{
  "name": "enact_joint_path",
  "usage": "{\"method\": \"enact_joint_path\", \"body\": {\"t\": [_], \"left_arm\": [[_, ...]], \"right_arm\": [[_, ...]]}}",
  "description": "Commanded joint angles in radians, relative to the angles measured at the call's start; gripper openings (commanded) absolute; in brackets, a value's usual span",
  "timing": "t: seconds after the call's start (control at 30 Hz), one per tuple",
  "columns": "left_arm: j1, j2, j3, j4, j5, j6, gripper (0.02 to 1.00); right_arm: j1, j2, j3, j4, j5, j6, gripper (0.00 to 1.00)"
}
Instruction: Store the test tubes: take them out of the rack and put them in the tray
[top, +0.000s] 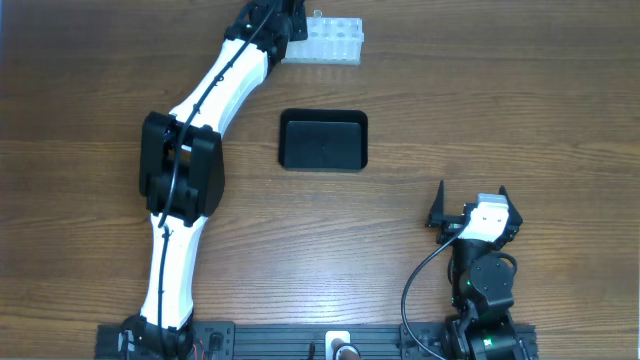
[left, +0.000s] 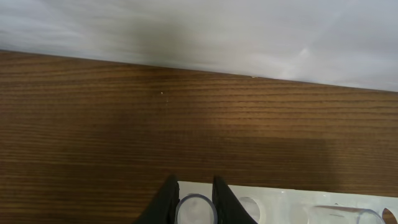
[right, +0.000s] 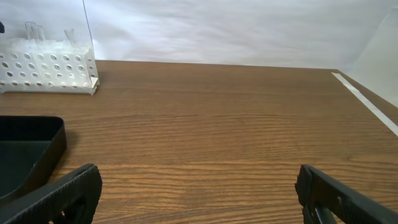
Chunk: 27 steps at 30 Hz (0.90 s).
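The left arm stretches to the far edge of the tabletop (top: 520, 100); its end effector (left: 194, 182) is clenched on the rim of a test tube (left: 196, 210) that stands upright in the clear rack (top: 328, 42); more tubes stand in the rack beside it; the black tray (top: 323, 140) lies nearer the arm bases, apart from the rack; well to the right, close to its base, the right end effector (right: 199, 174) hangs released, fingers spread wide over bare wood.
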Motion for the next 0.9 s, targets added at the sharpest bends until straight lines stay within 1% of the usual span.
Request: {"method": "enact_joint_path", "body": {"t": [0.03,0.4,0.63,0.73,0.83,0.9], "left_arm": [[-0.004,0.016,0.026,0.0,0.011,-0.008,0.11],[-0.005,0.012,0.026,0.014,0.021,-0.008,0.082],[-0.015,-0.051,0.026,0.014,0.02,-0.007,0.066],[-0.02,-0.094,0.026,0.014,0.012,-0.004,0.066],[-0.031,-0.143,0.026,0.014,-0.019,-0.003,0.069],[-0.041,-0.179,0.026,0.014,-0.032,0.026,0.071]], "right_arm": [[-0.005,-0.01,-0.006,-0.001,0.012,0.006,0.991],[-0.005,-0.01,-0.006,-0.001,0.012,0.006,0.993],[-0.005,-0.01,-0.006,-0.001,0.012,0.006,0.991],[-0.005,-0.01,-0.006,-0.001,0.012,0.006,0.993],[-0.005,-0.01,-0.006,-0.001,0.012,0.006,0.991],[-0.005,-0.01,-0.006,-0.001,0.012,0.006,0.993]]}}
